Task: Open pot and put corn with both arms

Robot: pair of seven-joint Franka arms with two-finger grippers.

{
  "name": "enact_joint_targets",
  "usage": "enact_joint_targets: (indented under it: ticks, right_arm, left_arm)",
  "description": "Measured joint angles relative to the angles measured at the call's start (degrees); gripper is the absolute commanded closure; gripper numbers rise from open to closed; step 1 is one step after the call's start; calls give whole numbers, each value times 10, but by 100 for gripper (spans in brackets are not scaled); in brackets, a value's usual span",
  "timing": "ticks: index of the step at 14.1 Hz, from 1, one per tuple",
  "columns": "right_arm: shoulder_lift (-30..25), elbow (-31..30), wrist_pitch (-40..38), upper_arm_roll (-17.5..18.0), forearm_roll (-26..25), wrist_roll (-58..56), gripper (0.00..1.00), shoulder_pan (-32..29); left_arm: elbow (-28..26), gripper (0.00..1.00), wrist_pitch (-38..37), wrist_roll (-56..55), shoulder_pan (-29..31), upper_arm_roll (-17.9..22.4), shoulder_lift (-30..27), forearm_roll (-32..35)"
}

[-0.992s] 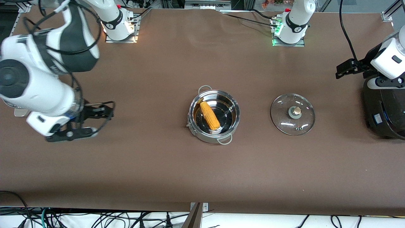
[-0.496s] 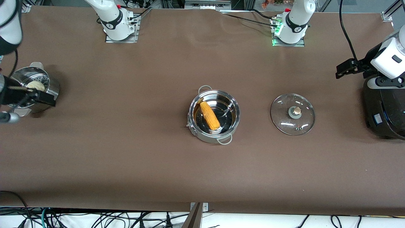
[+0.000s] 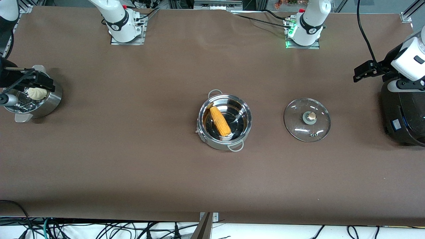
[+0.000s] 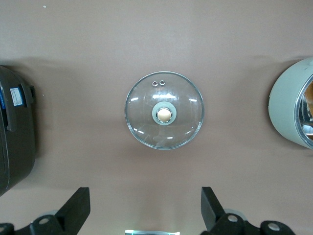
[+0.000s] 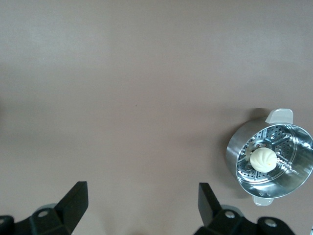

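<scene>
The pot (image 3: 215, 143) stands open in the middle of the table, and the corn (image 3: 220, 121) lies inside it. The glass lid (image 3: 307, 126) with its tan knob (image 3: 311, 116) lies flat on the table beside the pot, toward the left arm's end. The lid also shows in the left wrist view (image 4: 164, 132), with the pot's wall (image 4: 286, 110) at the edge. My left gripper (image 3: 363, 71) (image 4: 144, 208) is open and empty, high near the black cooker. My right gripper (image 3: 35, 81) (image 5: 142, 205) is open and empty, high beside the steamer bowl.
A steel steamer bowl (image 3: 53, 98) (image 5: 239, 161) holding a white bun (image 3: 36, 93) (image 5: 264, 159) stands at the right arm's end. A black rounded cooker (image 3: 403, 113) (image 4: 14, 137) stands at the left arm's end. Cables hang along the table's near edge.
My right arm has swung farther toward its own end and now hovers beside the steamer bowl. The left arm has hardly moved. Pot, corn and lid are unmoved.
</scene>
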Motion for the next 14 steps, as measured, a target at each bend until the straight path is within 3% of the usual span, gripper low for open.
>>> enact_joint_targets:
  ticks: [14]
  right_arm:
    - [6,-7,6,-10,17,-46,0,0]
  left_arm:
    - [0,0,0,0,0,0,0,0]
